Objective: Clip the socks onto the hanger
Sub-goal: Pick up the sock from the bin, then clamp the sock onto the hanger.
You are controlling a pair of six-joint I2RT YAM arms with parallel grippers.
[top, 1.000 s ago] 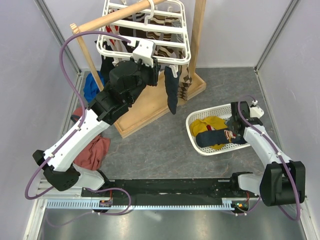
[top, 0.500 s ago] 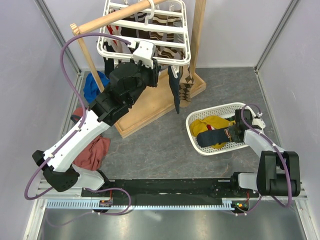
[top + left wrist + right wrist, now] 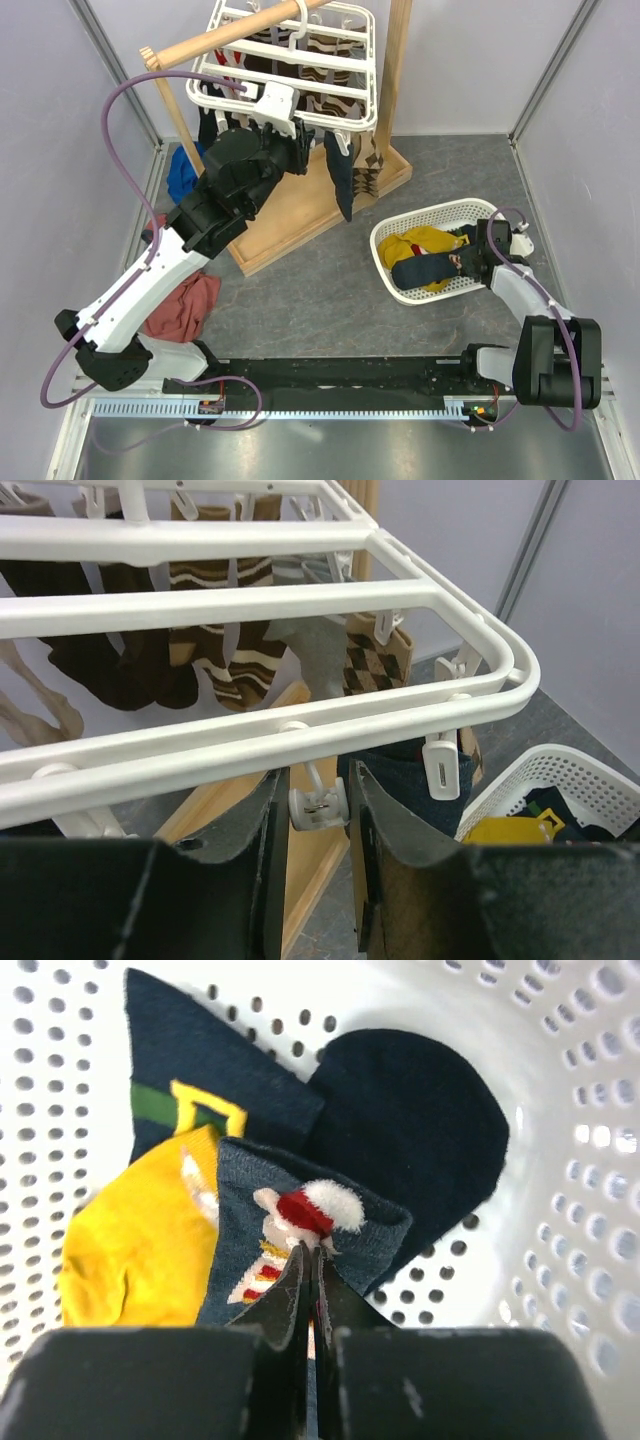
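Note:
The white hanger [image 3: 290,85] hangs from the wooden pole, and a navy sock [image 3: 342,180] is clipped to its near bar. My left gripper [image 3: 303,150] is up under that bar. In the left wrist view its fingers are shut on a white clip peg [image 3: 318,805], beside the hanging navy sock [image 3: 400,770]. My right gripper [image 3: 458,262] is down in the white mesh basket [image 3: 400,225]. Its tips [image 3: 312,1252] are shut on the cuff of a navy sock with a red-and-white figure [image 3: 250,1210], next to a yellow sock [image 3: 130,1250].
The wooden stand's base [image 3: 300,210] lies under the hanger. Brown striped and argyle socks [image 3: 370,660] hang from the far bars. A red cloth [image 3: 185,300] and a blue cloth [image 3: 185,170] lie at the left. More dark socks [image 3: 410,1120] fill the basket.
My right gripper has dropped into the basket and shut on the figured navy sock. My left arm has shifted slightly left with the hanger, and the hanging sock has swung.

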